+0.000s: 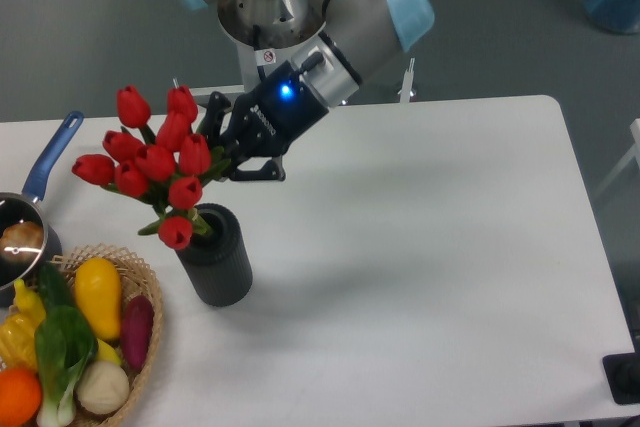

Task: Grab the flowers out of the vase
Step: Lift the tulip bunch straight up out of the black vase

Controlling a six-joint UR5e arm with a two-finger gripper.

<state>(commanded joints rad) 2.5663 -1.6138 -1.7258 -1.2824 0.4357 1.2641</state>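
The flowers (150, 162), a bunch of red tulip buds with green stems, hang tilted to the left above the vase (215, 257). My gripper (222, 152) is shut on their stems from the right. The lowest bud still overlaps the vase's round mouth in this view, and the stem ends are hidden behind the buds. The dark grey ribbed vase stands upright on the white table (420, 247).
A wicker basket (145, 347) with yellow, purple, green and orange vegetables sits at the front left, close to the vase. A steel saucepan with a blue handle (52, 157) is at the left edge. The arm's base (265, 57) stands behind the table.
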